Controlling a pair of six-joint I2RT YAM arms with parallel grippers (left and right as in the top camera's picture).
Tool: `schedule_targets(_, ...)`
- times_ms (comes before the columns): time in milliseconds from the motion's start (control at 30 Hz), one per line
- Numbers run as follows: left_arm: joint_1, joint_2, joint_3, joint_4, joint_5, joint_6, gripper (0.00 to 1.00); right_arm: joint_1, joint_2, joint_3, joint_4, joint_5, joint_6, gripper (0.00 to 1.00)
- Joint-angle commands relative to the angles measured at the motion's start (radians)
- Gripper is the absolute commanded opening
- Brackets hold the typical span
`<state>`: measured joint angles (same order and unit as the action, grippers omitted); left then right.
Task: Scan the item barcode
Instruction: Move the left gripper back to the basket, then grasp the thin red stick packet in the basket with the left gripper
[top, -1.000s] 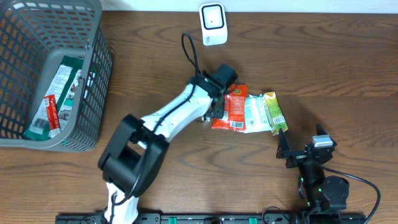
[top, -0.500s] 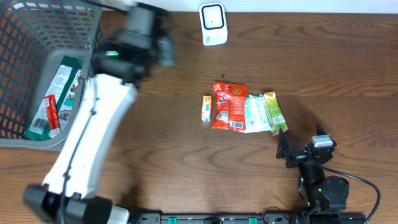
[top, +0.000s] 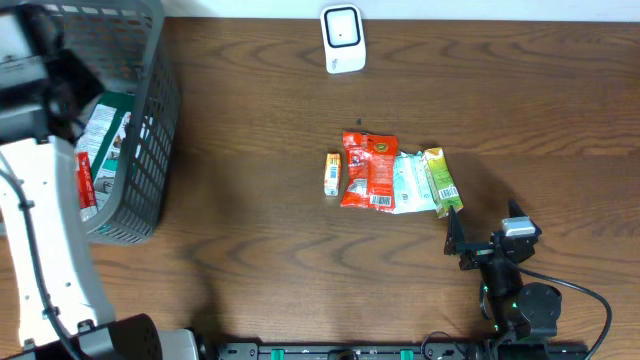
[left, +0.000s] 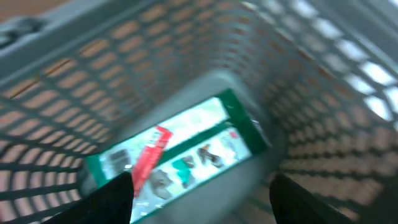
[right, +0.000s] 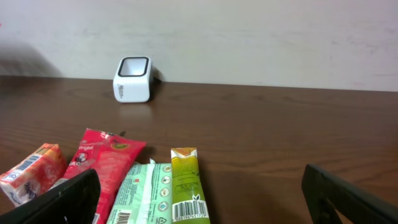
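At far left, the basket (top: 150, 120) is standing on the table's edge. The left gripper (left: 200, 180) is hanging over its mouth, jaws parted, grasping nothing. Below it a green-edged packet (left: 205, 143), probably the item to scan, is lying flat on the basket floor, with a red tube (left: 148, 155) lying across it. Toward the centre, at the back, the scanner (top: 343, 38) is sitting well apart from the basket. In front of it a box (top: 332, 174), red pouch (top: 368, 168), pale pouch (top: 408, 182) and sachet (top: 438, 175) are lying in a row. At right, the right gripper (right: 200, 180) is idling near the sachet, jaws spread wide, empty.

Risks: the jaws may be catching the tube along with the packet, snagging the mesh wall, or sliding off the flat packet; a barcode facing away from the scanner would not be reading.
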<state>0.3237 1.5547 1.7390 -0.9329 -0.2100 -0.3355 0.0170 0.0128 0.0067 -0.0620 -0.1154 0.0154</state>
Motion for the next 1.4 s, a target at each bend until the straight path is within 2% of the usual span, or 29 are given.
schedule_targets(0,0.073,0.032,-0.054,-0.005,-0.009,0.014,0.7,-0.011,-0.004,-0.001,-0.003,0.002,0.014,0.99)
schedule_targets(267,0.142,0.157,-0.156,0.029,-0.009,0.058,0.7,-0.011,-0.004,-0.001,-0.003,0.002,0.014,0.99)
schedule_targets(533,0.148,0.314,-0.164,0.014,-0.092,0.085,0.71,-0.011,-0.004,-0.001,-0.003,0.002,0.014,0.99)
schedule_targets(800,0.191,0.407,-0.165,-0.003,-0.094,0.085,0.72,-0.011,-0.004,-0.001,-0.003,0.002,0.013,0.99)
schedule_targets(900,0.204,0.445,-0.167,-0.011,-0.055,0.085,0.79,-0.011,-0.004,-0.001,-0.003,0.002,0.014,0.99)
schedule_targets(1067,0.21,0.503,-0.167,-0.024,0.021,0.091,0.79,-0.011,-0.004,-0.001,-0.003,0.002,0.014,0.99)
schedule_targets(1367,0.21,0.527,-0.188,-0.029,0.053,0.095,0.77,-0.011,-0.004,-0.001,-0.003,0.002,0.014,0.99)
